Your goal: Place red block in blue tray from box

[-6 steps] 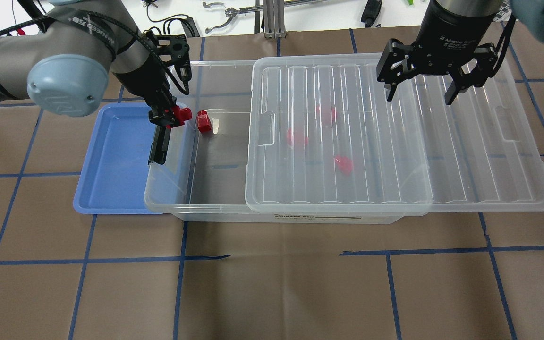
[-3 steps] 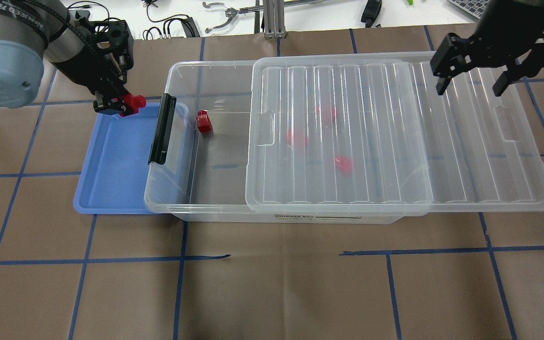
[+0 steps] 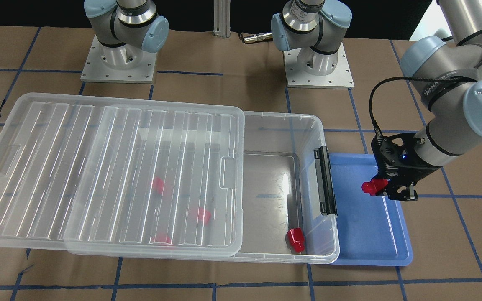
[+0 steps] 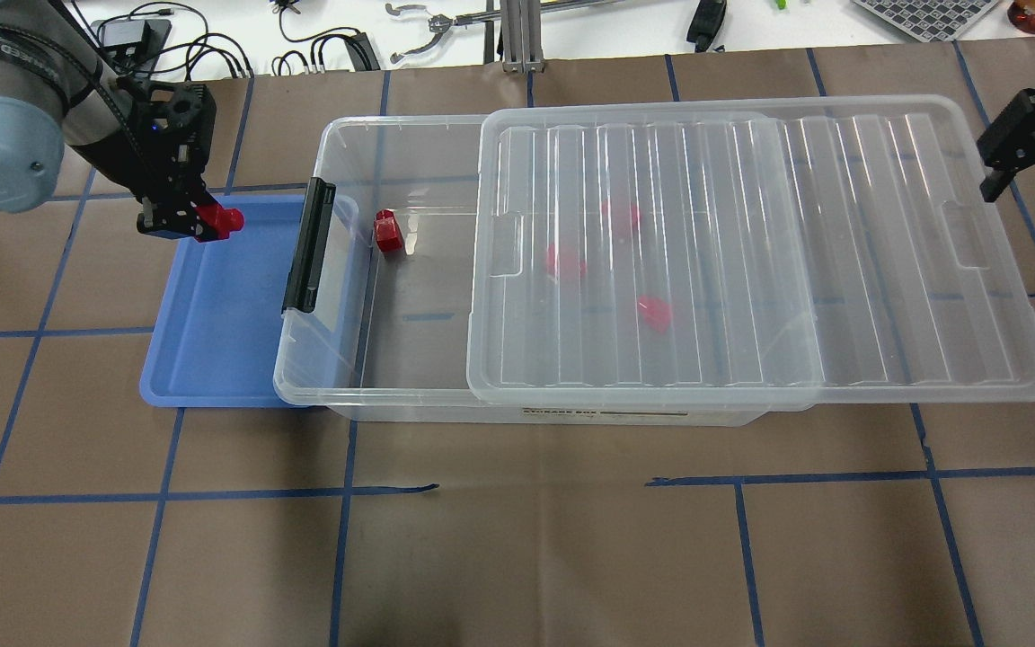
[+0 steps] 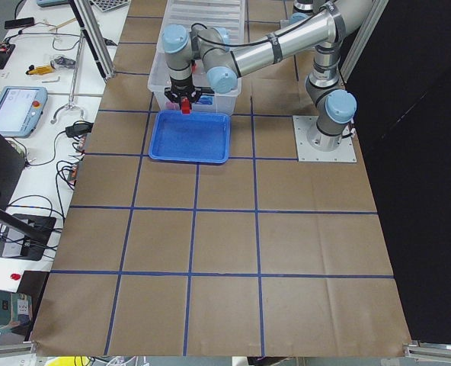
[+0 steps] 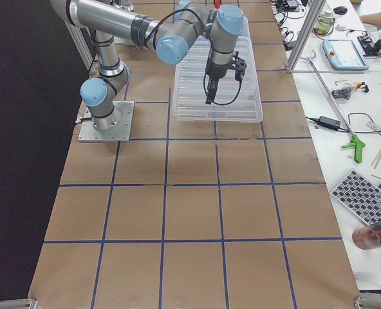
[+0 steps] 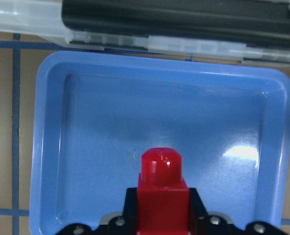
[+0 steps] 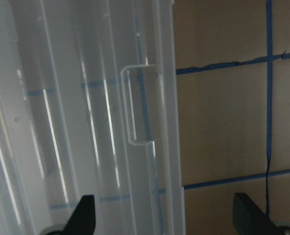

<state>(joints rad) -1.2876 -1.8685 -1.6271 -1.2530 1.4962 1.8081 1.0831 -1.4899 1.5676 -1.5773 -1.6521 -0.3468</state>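
My left gripper (image 4: 190,222) is shut on a red block (image 4: 216,221) and holds it above the far corner of the blue tray (image 4: 221,368). In the left wrist view the red block (image 7: 162,183) sits between the jaws, stub forward, over the blue tray (image 7: 86,112). The front view shows the same left gripper (image 3: 391,190), red block (image 3: 370,187) and blue tray (image 3: 370,234). The clear box (image 4: 338,395) lies beside the tray with its lid (image 4: 751,261) slid right. Another red block (image 4: 386,232) rests in its open part. My right gripper (image 8: 164,215) is open and empty over the lid's right end.
Three more red blocks (image 4: 654,313) show dimly under the ribbed lid. The box's black latch bar (image 4: 309,244) overhangs the tray's right rim. The table is brown with blue tape lines. Tools and cables lie beyond the far edge.
My left gripper has carried the red block left, from over the box rim to above the tray's far corner. My right gripper has moved right, past the lid's end.
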